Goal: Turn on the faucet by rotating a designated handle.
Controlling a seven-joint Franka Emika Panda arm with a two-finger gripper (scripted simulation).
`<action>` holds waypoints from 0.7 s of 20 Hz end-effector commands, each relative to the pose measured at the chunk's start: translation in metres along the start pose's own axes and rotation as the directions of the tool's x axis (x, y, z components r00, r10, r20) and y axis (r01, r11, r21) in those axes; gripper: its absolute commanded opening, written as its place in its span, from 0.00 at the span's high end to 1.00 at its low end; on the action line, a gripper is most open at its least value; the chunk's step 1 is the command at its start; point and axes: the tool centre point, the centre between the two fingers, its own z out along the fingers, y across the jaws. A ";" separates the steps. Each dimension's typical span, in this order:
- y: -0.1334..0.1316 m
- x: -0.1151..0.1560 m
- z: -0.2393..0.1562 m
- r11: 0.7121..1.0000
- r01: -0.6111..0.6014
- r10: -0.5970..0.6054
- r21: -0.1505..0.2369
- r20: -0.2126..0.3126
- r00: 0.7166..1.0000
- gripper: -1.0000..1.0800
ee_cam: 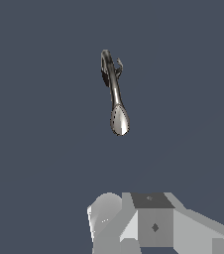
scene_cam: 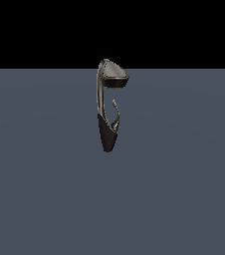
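The faucet (scene_cam: 107, 107) is standing alone on the flat grey floor (scene_cam: 45, 189), in the upper centre of the exterior view, its long axis running upright from the tapered dark base to the hooded head. The handle (scene_cam: 116, 113) is branching from the lower body as a thin curved lever, hooking upward on the exterior view's right side of the neck, just above the base.

No part of the arm is showing in the exterior view. In the wrist view only a pale grey block of the gripper body (ee_cam: 153, 223) is filling the lower centre of the frame; no fingertips are visible, so whether the gripper is released or clenched cannot be told. Nothing is seen held.

In the wrist view the faucet (ee_cam: 115, 92) is lying in the upper centre, well apart from the gripper, and the handle (ee_cam: 119, 64) is appearing as a small spur at the faucet's far end.

Judgement: the approach is not yet made; the coming move is calling for travel toward the faucet's lower body, on the handle's side.
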 end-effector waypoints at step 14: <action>-0.009 0.027 0.017 0.994 -0.097 0.095 0.040 0.055 0.994 1.00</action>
